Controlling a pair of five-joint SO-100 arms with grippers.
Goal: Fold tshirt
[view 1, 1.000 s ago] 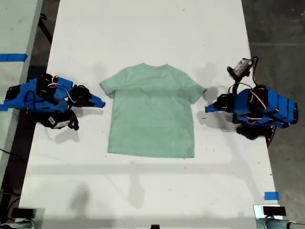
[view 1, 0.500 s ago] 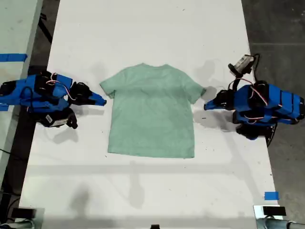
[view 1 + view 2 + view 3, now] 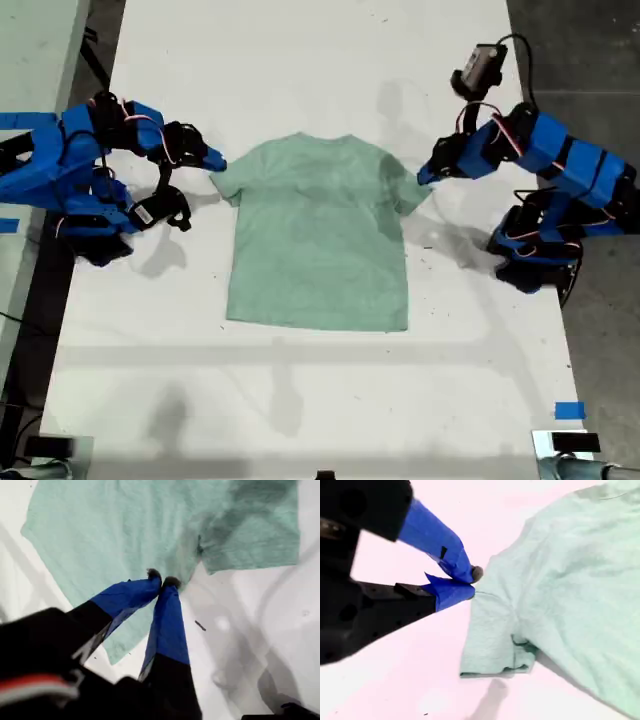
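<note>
The tshirt (image 3: 318, 240) lies flat in the middle of the table (image 3: 300, 60). My first hand (image 3: 162, 578) is closed at the cloth edge under a sleeve, and my second hand (image 3: 470, 582) is closed beside a sleeve's shoulder. I think closed tips may only push and wrinkle the sleeves instead of gripping them

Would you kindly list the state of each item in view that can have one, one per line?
tshirt: spread flat on the table, unfolded, neck toward the exterior view's top.
my first gripper: nearly shut, tips at a sleeve edge.
my second gripper: nearly shut, tips at the other sleeve's edge.
table: white, bearing the tshirt.
</note>
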